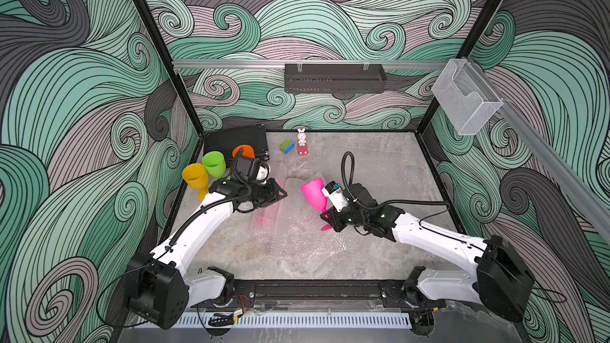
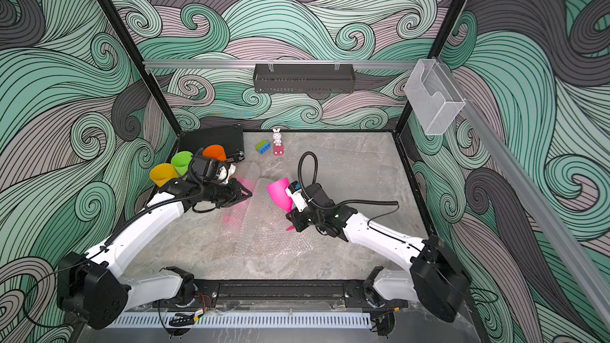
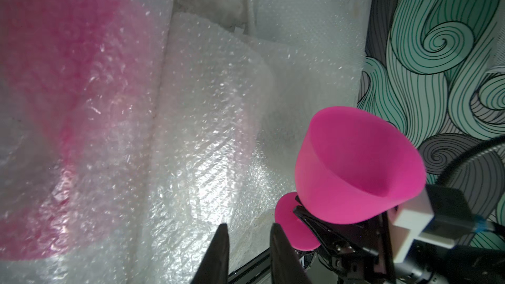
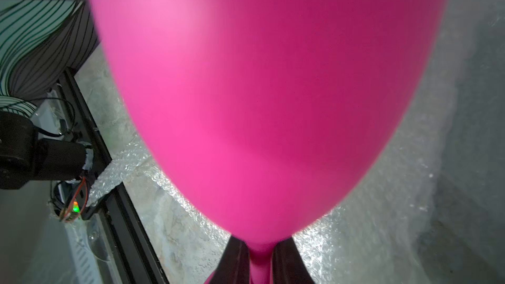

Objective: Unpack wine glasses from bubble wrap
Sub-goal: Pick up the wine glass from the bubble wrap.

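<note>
My right gripper (image 1: 327,218) is shut on the stem of a bare hot pink wine glass (image 1: 315,194), held tilted above the table with its bowl toward the left arm. In the right wrist view its bowl (image 4: 259,91) fills the frame and the stem sits between the fingertips (image 4: 237,258). My left gripper (image 3: 249,230) hangs open with nothing in it, over a roll of bubble wrap (image 3: 191,132) with another pink glass (image 3: 54,77) showing through it. Flattened bubble wrap (image 1: 297,229) covers the table's middle. Yellow (image 1: 195,176), lime green (image 1: 214,163) and orange (image 1: 245,151) glasses stand at the back left.
A black case (image 1: 231,140) lies in the back left corner behind the standing glasses. A green-and-blue block (image 1: 287,147) and a white rabbit figurine (image 1: 301,136) stand at the back middle. A black rack (image 1: 333,77) and a white mesh bin (image 1: 465,97) hang on the walls.
</note>
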Motion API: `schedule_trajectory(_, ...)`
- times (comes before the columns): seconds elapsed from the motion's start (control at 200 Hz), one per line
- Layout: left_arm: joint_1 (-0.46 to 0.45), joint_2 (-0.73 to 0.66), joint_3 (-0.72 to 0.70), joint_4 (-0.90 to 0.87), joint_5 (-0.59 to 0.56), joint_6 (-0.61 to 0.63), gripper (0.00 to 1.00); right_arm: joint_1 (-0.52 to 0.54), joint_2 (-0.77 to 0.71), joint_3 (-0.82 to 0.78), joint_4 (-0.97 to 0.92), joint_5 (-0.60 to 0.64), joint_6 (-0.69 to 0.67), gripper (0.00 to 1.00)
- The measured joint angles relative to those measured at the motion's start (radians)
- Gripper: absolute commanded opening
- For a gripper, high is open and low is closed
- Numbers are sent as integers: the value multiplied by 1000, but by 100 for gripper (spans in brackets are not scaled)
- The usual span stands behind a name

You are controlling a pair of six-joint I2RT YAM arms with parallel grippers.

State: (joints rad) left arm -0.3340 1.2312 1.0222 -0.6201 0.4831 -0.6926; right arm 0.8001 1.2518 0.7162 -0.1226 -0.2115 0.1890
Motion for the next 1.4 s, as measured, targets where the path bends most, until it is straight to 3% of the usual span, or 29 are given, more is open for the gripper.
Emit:
schedule_trajectory(0.115, 15, -1, 31, 31, 37, -19, 45, 0, -53, -37, 32, 31, -75, 18)
schedule_trajectory(0.22, 21, 3, 26, 68, 100, -41, 50, 4, -110, -97, 88, 49, -129, 18)
schedule_trajectory(0.455, 19, 65, 26, 121, 291, -73, 52, 6, -194, -182, 185, 74, -220, 19)
schedule_trajectory(0.781, -5, 98, 21, 243, 389, -173, 52, 31, -198, -183, 219, 74, -265, 19)
schedule_trajectory(0.996, -51, 135, 21, 251, 389, -181, 44, 32, -199, -183, 219, 79, -269, 19)
schedule_trajectory(1.401, -106, 181, 54, 222, 357, -143, 10, 35, -201, -183, 209, 94, -276, 22)
